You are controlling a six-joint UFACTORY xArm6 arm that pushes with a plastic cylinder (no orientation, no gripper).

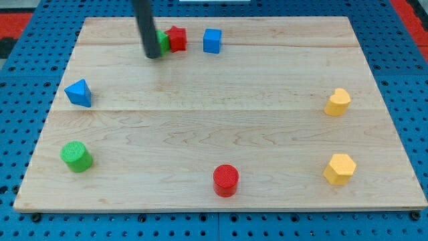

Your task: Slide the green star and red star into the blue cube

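The green star (163, 42) sits near the view's top, mostly hidden behind my dark rod. The red star (177, 39) touches it on its right side. The blue cube (212, 41) stands a short gap to the right of the red star. My tip (153, 56) rests on the board right against the green star's left side.
A wooden board (221, 134) carries a blue triangular block (79, 92) at the left, a green cylinder (76, 156) at the lower left, a red cylinder (226, 180) at the bottom middle, and two yellow blocks (338, 102) (340, 168) at the right.
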